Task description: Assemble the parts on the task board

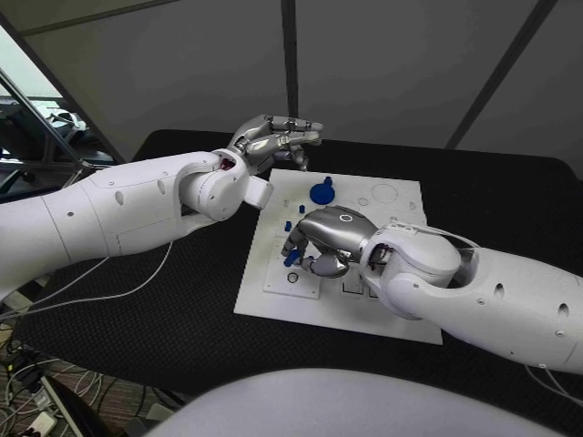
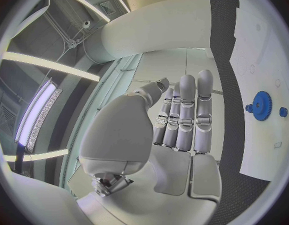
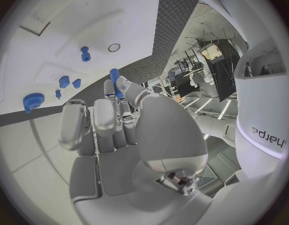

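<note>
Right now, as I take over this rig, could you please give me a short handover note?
Left hand: raised past the far-left corner of the task board, fingers straight and together, holding nothing.
Right hand: over the board's left side, pinching a blue peg.
On the board: a blue gear near the far edge and a few small blue parts.
Done: cannot tell how many parts are already seated.
Left: seat the held peg, then the remaining parts.

- The flat white task board looks smooth and matt.
- The black table has a rough, woven-looking surface.
- The silver right hand shines like brushed metal.
- The blue gear-shaped part looks like matt plastic.
</note>
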